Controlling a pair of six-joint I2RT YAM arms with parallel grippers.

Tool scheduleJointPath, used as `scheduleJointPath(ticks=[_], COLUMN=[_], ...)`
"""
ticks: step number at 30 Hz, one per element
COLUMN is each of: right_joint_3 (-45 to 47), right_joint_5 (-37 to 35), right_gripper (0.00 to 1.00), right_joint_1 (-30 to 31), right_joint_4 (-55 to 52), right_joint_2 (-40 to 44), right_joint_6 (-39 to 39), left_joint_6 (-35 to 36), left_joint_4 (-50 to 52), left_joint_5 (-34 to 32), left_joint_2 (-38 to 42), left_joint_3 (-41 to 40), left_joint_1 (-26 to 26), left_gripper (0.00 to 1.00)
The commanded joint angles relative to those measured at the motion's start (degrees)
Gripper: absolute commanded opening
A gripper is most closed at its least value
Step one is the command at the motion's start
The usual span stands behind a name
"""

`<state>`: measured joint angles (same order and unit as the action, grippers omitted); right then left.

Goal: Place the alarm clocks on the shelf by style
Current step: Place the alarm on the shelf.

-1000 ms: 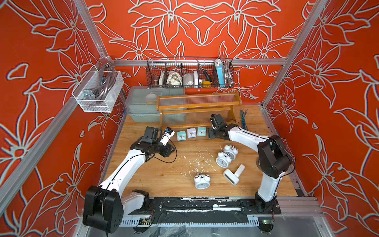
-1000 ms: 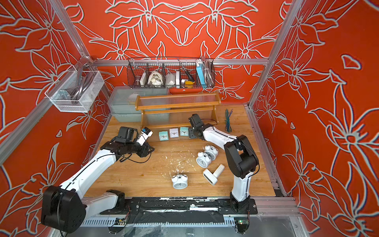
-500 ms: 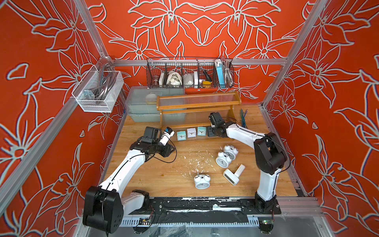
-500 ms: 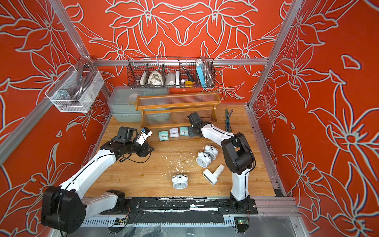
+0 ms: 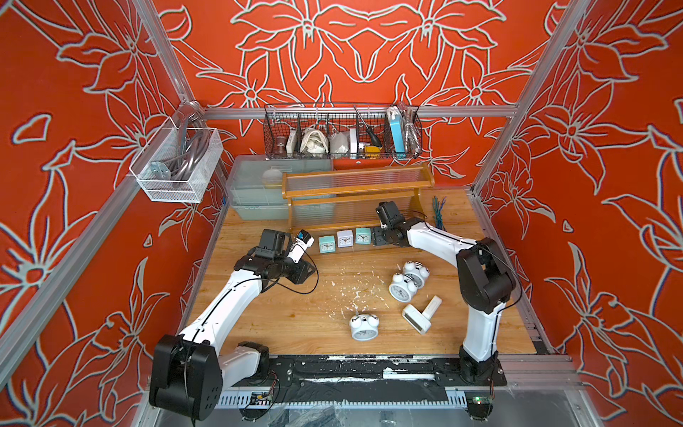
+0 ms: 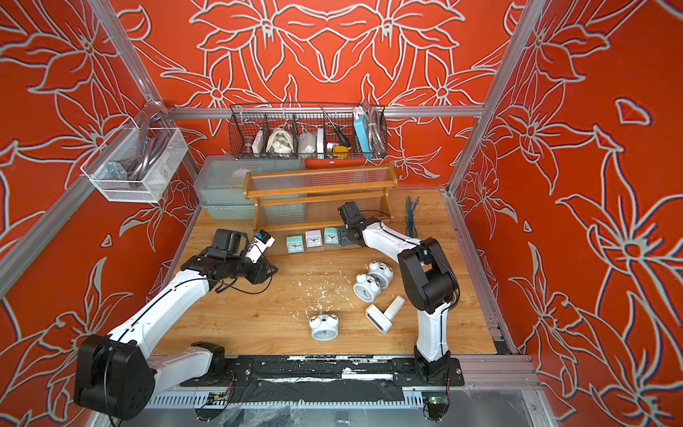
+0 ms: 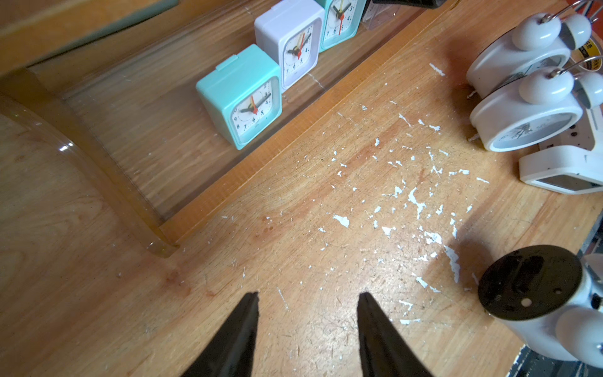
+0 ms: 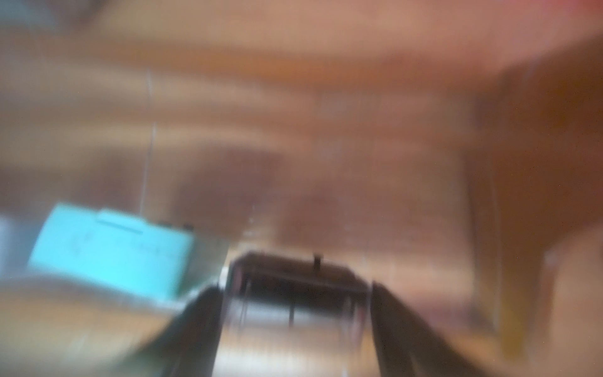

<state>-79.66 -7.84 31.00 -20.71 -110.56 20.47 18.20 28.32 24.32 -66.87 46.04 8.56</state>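
Nearest the robot's base, on the desk (image 5: pixel 295 318), a lone twin-bell clock (image 5: pixel 364 328) sits off to one side of the left fingers (image 7: pixel 235 336), which hang spread apart over bare wood with nothing between them. Farther out, well apart from those fingers, two white digital clocks (image 5: pixel 417 318) lie together at an angle, and just past them a pair of twin-bell clocks (image 5: pixel 401 290) rest against each other. None of these five is on the shelf (image 5: pixel 354 191) yet. Beyond them, on the shelf's lowest tier, three square clocks stand in a row: an outer teal clock (image 5: pixel 327 244), a white square clock (image 5: pixel 345 238) and an inner teal clock (image 5: pixel 363 235). Just beside this last one the right fingers (image 8: pixel 199 326) straddle a dark clock (image 8: pixel 293 280), which sits low on the same tier. The right wrist view is too blurred to tell whether the fingers press on it or stand clear. The step in hand looks like seating the fourth square clock at the end of its row. Next, the right fingers probably need to part fully and draw straight back from the tier, since the inner teal clock is so close that a sideways drift could topple the row. The two tiers above hold no clocks, so the round ones and the digitals would likely each get a tier. The left fingers are best placed for the lone twin-bell clock.
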Motion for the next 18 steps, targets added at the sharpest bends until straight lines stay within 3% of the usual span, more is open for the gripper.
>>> scheduleJointPath(ticks=[1, 12, 18], right_joint_3=[-0.6, 0.7, 4.9], right_joint_5=[0.6, 3.9, 6.8], right_gripper=[0.77, 0.88, 0.88], right_joint_1=[-0.4, -0.4, -0.2], right_joint_4=[-2.4, -5.2, -6.1], right_joint_2=[-1.6, 5.9, 12.9], right_joint_6=[-0.1, -1.4, -1.2], left_joint_6=[0.7, 1.8, 5.7], left_joint_4=[0.2, 1.7, 5.5], left_joint_5=[0.6, 3.9, 11.8], left_joint_2=[1.0, 1.1, 2.0], left_joint_3=[-0.4, 0.3, 1.1], left_joint_1=[-0.6, -0.6, -0.1], left_gripper=[0.51, 0.51, 0.53])
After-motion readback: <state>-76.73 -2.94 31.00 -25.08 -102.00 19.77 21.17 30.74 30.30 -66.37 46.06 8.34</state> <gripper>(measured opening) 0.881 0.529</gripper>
